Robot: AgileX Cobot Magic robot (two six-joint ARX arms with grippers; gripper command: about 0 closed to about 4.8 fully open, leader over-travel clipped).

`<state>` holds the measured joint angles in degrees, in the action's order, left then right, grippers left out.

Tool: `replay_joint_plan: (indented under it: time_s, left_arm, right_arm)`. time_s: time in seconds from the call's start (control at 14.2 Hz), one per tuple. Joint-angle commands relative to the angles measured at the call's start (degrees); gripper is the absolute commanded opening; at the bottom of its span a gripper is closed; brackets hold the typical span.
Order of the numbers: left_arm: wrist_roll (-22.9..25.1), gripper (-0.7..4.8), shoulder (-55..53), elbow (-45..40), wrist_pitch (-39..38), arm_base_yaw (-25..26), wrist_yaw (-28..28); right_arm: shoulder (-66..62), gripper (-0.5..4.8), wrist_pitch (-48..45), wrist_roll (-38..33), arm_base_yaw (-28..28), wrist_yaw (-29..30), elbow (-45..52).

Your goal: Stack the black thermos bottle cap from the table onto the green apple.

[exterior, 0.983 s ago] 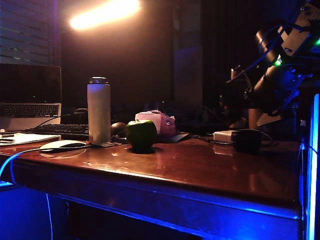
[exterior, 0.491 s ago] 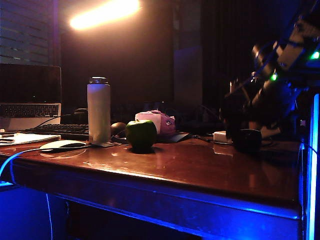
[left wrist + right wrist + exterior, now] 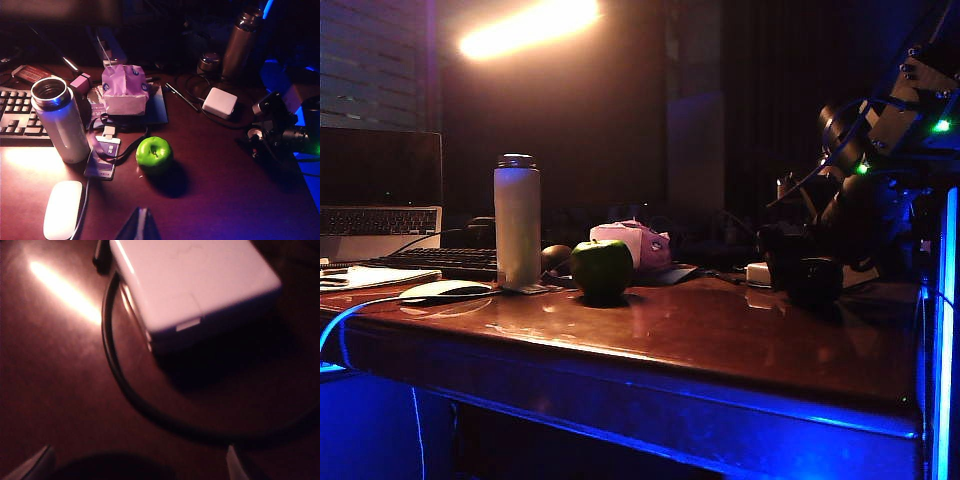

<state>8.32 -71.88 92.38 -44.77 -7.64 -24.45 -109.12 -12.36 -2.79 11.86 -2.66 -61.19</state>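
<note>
No readable writing anywhere, too dim. The right gripper (image 3: pixel 137 462) hung low at the exterior view's right, jaws spread wide around the black thermos bottle cap (image 3: pixel 813 281), not visibly pinching it. The green apple (image 3: pixel 602 269) sat mid-table. The left gripper's (image 3: pixel 140 227) jaws were shut, empty.
</note>
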Motion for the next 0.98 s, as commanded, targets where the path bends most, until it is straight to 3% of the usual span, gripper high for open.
replay_joint_plan:
  time_s: [0.07, 0.21, 0.35, 0.77, 0.98]
  left_arm:
    - [0.1, 0.03, 0.2, 0.3, 0.7, 0.0, -0.3]
    - [0.1, 0.03, 0.2, 0.3, 0.7, 0.0, -0.3]
    - [0.1, 0.03, 0.2, 0.3, 0.7, 0.0, -0.3]
    - [0.2, 0.03, 0.2, 0.3, 0.7, 0.0, -0.3]
    - [0.2, 0.03, 0.2, 0.3, 0.7, 0.0, -0.2]
  right_arm:
    - [0.3, 4.16, 0.1, -0.3, 0.1, -0.2, -0.2]
    - [0.3, 4.05, 0.1, -0.2, 0.1, -0.2, -0.2]
    - [0.3, 2.83, 0.0, -0.2, 0.1, -0.2, -0.2]
    - [1.8, 2.78, 0.6, -0.3, 0.3, 0.2, -0.9]
    - [3.7, 2.78, 9.4, -0.2, 1.2, 1.8, -11.3]
